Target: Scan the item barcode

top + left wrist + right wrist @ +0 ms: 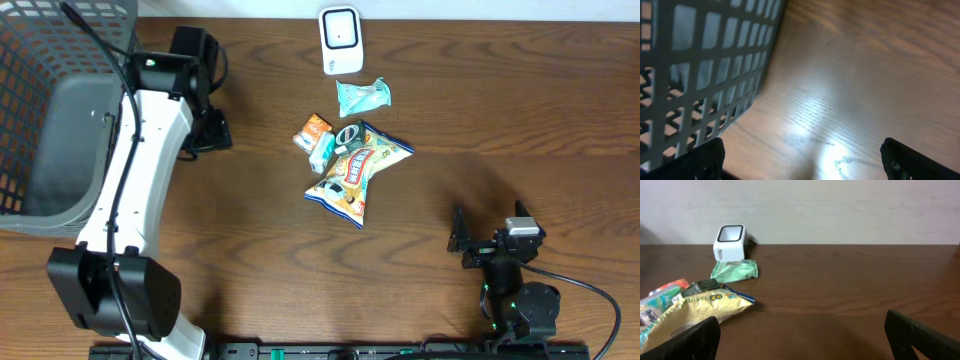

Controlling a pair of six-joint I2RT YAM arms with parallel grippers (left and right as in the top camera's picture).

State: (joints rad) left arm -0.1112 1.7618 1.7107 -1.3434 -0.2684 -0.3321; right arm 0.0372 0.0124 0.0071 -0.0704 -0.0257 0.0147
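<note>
A white barcode scanner (341, 40) stands at the far middle of the table, also in the right wrist view (730, 242). Items lie in a loose pile at the centre: a yellow snack bag (358, 172) (690, 312), a green packet (363, 95) (735, 271), an orange packet (313, 130) and a small black item (348, 135). My left gripper (205, 130) (802, 160) hangs open over bare wood beside the basket, left of the pile. My right gripper (458, 240) (802, 337) is open near the front right, facing the back wall with nothing between its fingers.
A grey mesh basket (40, 110) fills the left end of the table, and its wall (700, 75) is close to my left gripper. The wooden table top (520, 120) runs to a pale wall behind the scanner.
</note>
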